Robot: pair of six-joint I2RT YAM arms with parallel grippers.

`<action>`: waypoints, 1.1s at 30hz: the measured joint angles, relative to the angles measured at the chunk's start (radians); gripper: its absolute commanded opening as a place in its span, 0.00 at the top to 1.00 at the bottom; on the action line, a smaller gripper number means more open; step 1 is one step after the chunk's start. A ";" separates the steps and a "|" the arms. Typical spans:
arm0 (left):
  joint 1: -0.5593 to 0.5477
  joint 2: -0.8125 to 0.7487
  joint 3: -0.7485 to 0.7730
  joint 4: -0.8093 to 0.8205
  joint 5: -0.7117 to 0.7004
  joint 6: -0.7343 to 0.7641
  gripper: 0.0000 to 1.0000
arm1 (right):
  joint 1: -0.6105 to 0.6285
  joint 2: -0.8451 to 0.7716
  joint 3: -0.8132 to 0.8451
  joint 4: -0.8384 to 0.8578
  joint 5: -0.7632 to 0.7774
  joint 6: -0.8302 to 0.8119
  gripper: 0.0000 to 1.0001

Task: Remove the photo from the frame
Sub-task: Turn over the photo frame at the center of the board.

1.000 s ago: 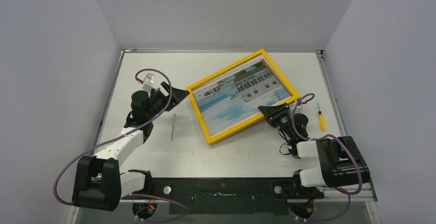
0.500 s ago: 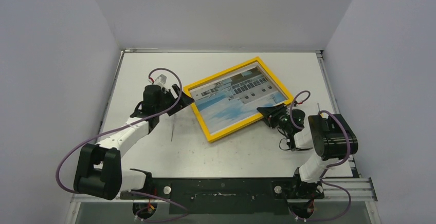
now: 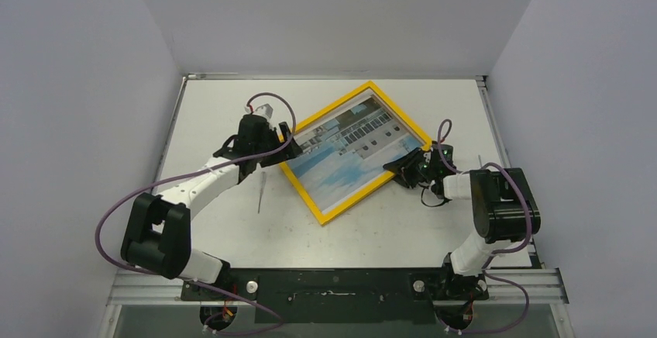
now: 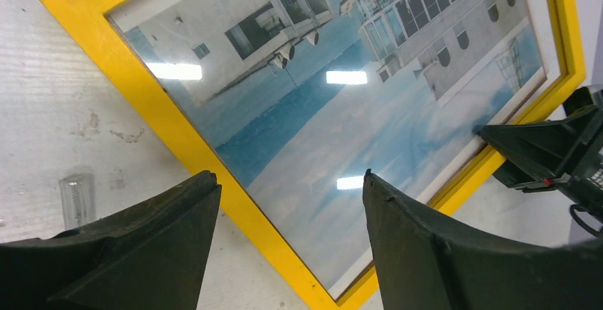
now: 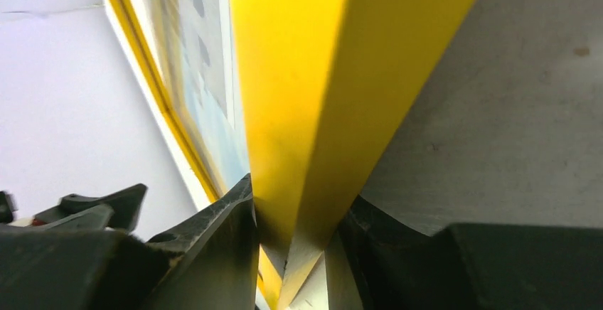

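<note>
Tabletop [image 3: 225,101] is flat, white and matt, scuffed with grey marks. On it, right of centre and turned at an angle, lies the frame [image 3: 301,194], face up: a big rectangle with a broad, smooth, bright yellow border and square edges. I judge it stiff and moderately heavy. Its painted faces are probably slick, and its width should make it swing if it is held at one edge only. The border or rim is the place to hold it, best at two opposite edges and never on the middle. A glossy pane covers the face and throws back the ceiling lights. Whether it is glass or plastic I cannot tell, so treat it as breakable.

Behind that pane sits the photo [image 3: 349,156], a thin print of a white building in blues. It is likely light, limp and easy to crease. It should come out from the back, which is hidden here, and wants lifting by a corner or margin.

Right gripper [image 5: 295,203] pinches the frame's right edge. One finger is on the face and one underneath, so that edge seems slightly raised. Left gripper [image 4: 288,175] stands wide apart over the left border, holding nothing.
</note>
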 measured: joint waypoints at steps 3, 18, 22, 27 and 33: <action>-0.004 0.027 0.043 -0.032 -0.037 0.023 0.29 | 0.000 -0.018 0.090 -0.198 0.027 -0.081 0.95; 0.014 0.267 0.340 -0.095 -0.159 0.142 0.28 | 0.001 -0.052 0.240 -0.526 0.152 -0.247 0.27; 0.031 0.348 0.428 -0.104 -0.144 0.177 0.28 | -0.008 -0.068 0.247 -0.511 0.205 -0.296 0.25; 0.047 0.447 0.532 -0.109 -0.076 0.243 0.24 | -0.012 -0.082 0.232 -0.493 0.222 -0.303 0.24; 0.055 0.585 0.651 -0.127 0.011 0.324 0.19 | -0.013 -0.092 0.223 -0.490 0.246 -0.302 0.24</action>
